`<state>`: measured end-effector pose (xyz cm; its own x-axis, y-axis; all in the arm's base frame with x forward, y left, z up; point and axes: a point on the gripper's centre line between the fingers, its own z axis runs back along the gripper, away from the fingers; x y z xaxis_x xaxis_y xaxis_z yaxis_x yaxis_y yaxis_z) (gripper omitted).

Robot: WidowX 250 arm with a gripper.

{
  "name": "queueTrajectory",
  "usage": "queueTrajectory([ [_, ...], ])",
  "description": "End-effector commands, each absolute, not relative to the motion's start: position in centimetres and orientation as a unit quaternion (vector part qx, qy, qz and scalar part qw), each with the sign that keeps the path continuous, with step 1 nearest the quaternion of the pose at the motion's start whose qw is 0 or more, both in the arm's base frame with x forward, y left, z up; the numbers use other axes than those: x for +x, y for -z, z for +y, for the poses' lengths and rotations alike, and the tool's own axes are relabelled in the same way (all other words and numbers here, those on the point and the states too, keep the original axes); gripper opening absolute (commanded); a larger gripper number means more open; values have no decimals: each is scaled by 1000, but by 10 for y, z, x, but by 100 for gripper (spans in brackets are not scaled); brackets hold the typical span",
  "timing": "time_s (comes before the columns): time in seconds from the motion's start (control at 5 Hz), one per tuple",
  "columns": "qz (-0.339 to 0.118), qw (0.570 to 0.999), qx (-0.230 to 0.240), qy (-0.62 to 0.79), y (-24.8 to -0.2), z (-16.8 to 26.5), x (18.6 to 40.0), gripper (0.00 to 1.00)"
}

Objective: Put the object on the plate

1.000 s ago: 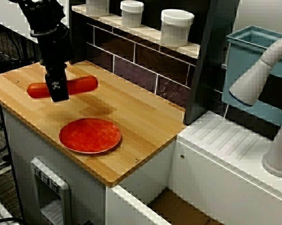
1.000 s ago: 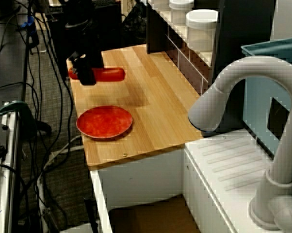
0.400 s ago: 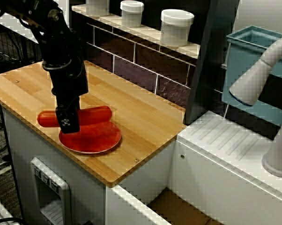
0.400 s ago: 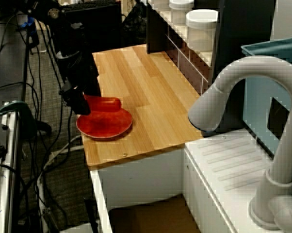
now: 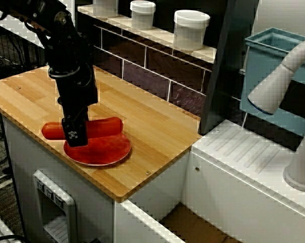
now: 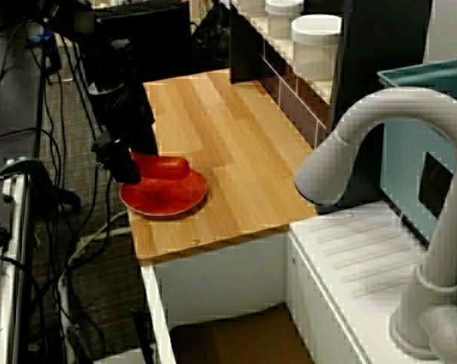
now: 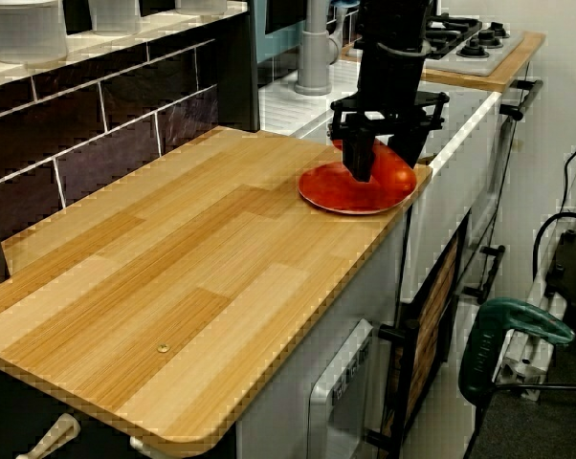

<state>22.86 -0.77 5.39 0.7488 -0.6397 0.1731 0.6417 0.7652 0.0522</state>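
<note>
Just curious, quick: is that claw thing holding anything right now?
Gripper: shut on the red sausage toy, held over the red plate.

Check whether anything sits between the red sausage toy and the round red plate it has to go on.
Nothing visible does. The glossy red-orange sausage toy, gripped by the black gripper, lies across the back edge of the flat round red plate. The plate's surface holds nothing else, and the white lidded jars stand far off on the shelf.

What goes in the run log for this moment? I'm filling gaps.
gripper: shut on sausage | sausage: over plate's back edge, one end overhanging | contact with plate: unclear | release: not yet
</note>
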Motion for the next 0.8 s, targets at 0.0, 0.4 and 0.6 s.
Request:
queueTrajectory([
  [0.0,-98,934,6,343,-49,-4,235,0],
  [0.4,-91,937,14,338,-35,-9,243,0],
  [0.6,-85,938,21,336,-32,-9,247,72],
])
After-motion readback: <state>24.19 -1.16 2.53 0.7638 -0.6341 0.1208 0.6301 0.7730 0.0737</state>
